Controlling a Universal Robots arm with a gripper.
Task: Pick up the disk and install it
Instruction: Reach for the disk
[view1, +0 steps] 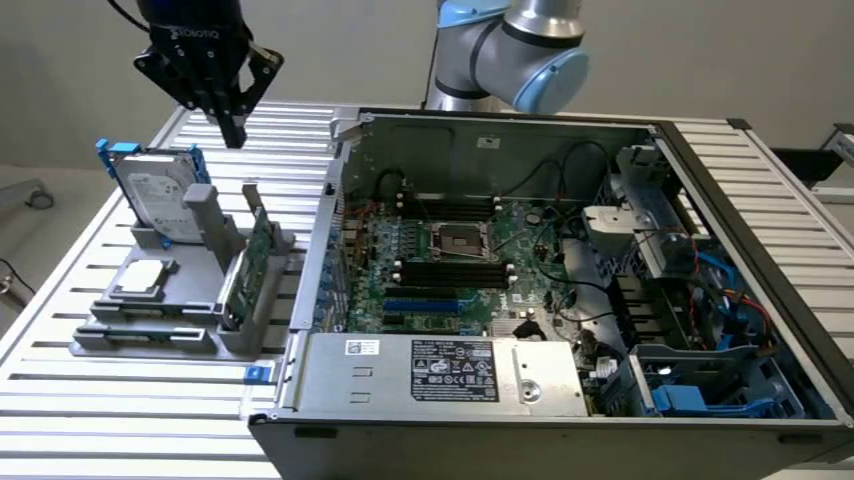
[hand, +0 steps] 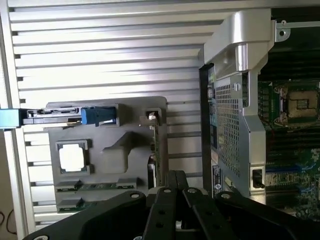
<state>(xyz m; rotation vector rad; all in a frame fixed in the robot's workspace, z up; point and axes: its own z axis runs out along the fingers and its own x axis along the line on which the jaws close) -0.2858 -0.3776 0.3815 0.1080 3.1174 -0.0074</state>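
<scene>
The end effector (view1: 235, 132) is hanging above the bench (view1: 94, 410), near the back corner on the exterior view's left. Its fingers are pressed together and are pinching nothing. From the wrist view, the end effector (hand: 175, 181) is looking straight down on the slatted bench (hand: 100, 50), and it is touching none of the parts below.

The disk (view1: 158, 195) is standing on its edge in a grey holder (view1: 160, 330) near the bench's edge on the exterior view's left. It is apart from the end effector and lower than it. The wrist view is showing the disk (hand: 55, 115) edge-on as a thin strip with blue plastic at its ends. The holder is probably propping it upright so that its top edge is lying free for a pinch from above.

A square chip (view1: 143, 280) is lying flat in the same holder, and a green card (view1: 235, 268) is standing on edge in a slot beside it, on the side nearer the computer case (view1: 534, 400). Each part is sitting in its own recess, which seems meant to keep it from shifting.

The case is lying on its side with the cover off, so its board (view1: 454, 260) and inner bays are facing upward. That is likely leaving them reachable from above. The disk is not yet lifted.
</scene>
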